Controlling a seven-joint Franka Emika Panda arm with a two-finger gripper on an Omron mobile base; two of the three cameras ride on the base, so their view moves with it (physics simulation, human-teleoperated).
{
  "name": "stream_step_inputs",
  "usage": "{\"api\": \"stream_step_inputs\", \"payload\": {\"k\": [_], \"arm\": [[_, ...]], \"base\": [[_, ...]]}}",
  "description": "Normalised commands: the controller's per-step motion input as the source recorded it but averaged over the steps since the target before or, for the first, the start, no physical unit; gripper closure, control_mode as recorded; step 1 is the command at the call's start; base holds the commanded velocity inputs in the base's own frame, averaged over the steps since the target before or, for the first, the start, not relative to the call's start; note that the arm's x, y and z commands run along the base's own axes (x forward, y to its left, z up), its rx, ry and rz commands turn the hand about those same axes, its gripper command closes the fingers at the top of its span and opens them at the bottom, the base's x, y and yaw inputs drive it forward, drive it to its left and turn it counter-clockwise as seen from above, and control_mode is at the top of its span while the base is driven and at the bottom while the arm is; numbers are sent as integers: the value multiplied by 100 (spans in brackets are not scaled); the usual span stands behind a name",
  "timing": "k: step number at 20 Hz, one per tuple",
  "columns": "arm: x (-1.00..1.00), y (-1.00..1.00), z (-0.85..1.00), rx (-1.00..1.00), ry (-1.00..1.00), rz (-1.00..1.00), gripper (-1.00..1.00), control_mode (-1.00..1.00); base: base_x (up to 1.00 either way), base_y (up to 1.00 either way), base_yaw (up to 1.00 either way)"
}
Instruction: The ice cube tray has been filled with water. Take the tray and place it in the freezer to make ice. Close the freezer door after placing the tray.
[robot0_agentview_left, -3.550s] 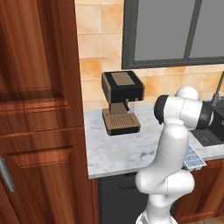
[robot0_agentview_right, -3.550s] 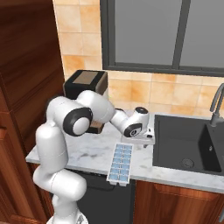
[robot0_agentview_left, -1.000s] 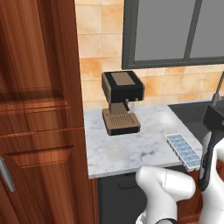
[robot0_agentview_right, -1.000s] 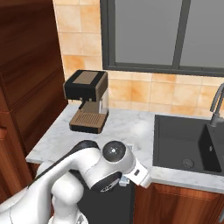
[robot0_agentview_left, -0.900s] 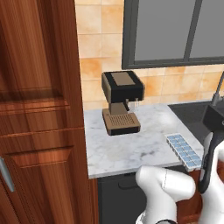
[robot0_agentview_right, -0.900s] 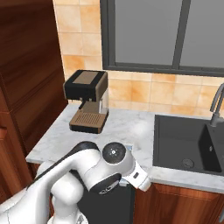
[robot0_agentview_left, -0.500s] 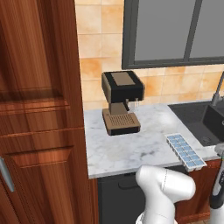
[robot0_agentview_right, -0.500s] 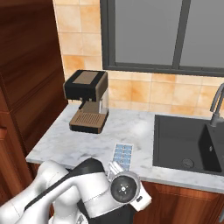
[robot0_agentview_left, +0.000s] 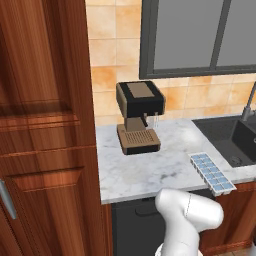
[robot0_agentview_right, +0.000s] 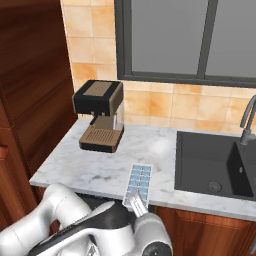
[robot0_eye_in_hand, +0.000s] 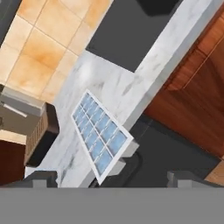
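Honestly, you are at the very beginning of this job. Start from the biggest thing you see: the tall brown wooden cabinet (robot0_agentview_left: 45, 125) stands at the left, and next to it the white marble bench (robot0_agentview_left: 150, 165) runs to the dark sunken sink (robot0_agentview_right: 215, 162) under the grey-framed window (robot0_agentview_left: 200, 35). On the bench, near the tiled wall, sits the black and brown coffee machine (robot0_agentview_left: 139, 116).

The small white ice cube tray (robot0_agentview_left: 211, 173) with its grid of light-blue cells lies flat at the front edge of the bench, between the coffee machine and the sink, well apart from the machine. One short end of it sits right at the bench edge, and in the hand view it seems to reach a little over the edge. Its long axis runs from the front edge back toward the wall, slightly slanted, not along the bench. The pale blue water (robot0_eye_in_hand: 101, 129) fills the cells and looks level.

The claw (robot0_eye_in_hand: 111, 177) has its jaws spread wide and holds nothing; its two dark tips stand apart, low, in front of the bench edge and above the near end of the tray.

So nothing is done yet, in my judgement: the tray is not taken, and carrying it to the freezer, putting it inside and closing the freezer door all remain.
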Motion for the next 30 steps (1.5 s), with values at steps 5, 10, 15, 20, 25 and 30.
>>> {"api": "stream_step_inputs", "payload": {"k": [5,10,15,20,25,30], "arm": [[-15,-2,0,35,1,0,-100,-100],[0,0,-10,33,0,3,-100,-100],[20,0,-19,26,0,10,-100,-100],[28,0,-22,21,0,15,-100,-100],[33,0,-30,14,0,14,-100,-100],[27,0,-17,8,-1,8,-100,-100]], "base": [[0,0,0],[0,0,0],[0,0,0],[0,0,0],[0,0,0],[0,0,0]]}}
